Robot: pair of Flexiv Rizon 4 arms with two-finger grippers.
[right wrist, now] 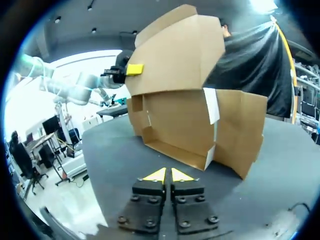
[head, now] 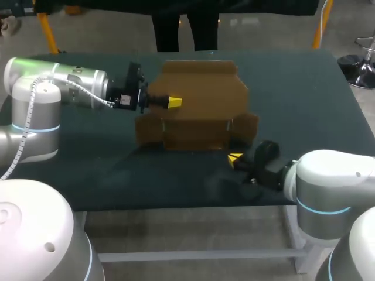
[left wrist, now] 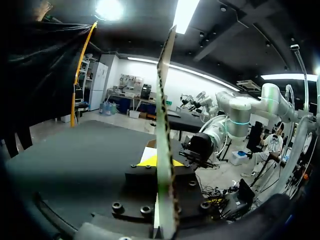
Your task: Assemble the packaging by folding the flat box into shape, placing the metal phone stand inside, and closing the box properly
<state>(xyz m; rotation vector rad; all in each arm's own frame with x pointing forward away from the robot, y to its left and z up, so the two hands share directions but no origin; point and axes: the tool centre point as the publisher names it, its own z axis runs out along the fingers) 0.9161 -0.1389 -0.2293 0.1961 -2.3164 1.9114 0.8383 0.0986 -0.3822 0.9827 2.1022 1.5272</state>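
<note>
- The cardboard box sits partly folded at the middle of the table, with its base resting on the surface.
- A side flap stands out from the base at the box's 3 o'clock.
- The lid panel is raised above the base and tilted, not closed down.
- The left gripper comes in from the box's 9 o'clock and is clamped on the lid panel. In the left wrist view we see the cardboard edge-on between the two fingers, with a yellow tip against each face.
- The right gripper sits low over the table at the box's 5 o'clock, near the front right corner.
- Its fingers are slightly apart and grip nothing. In the right wrist view the box stands ahead of them, apart from the tips.
</note>
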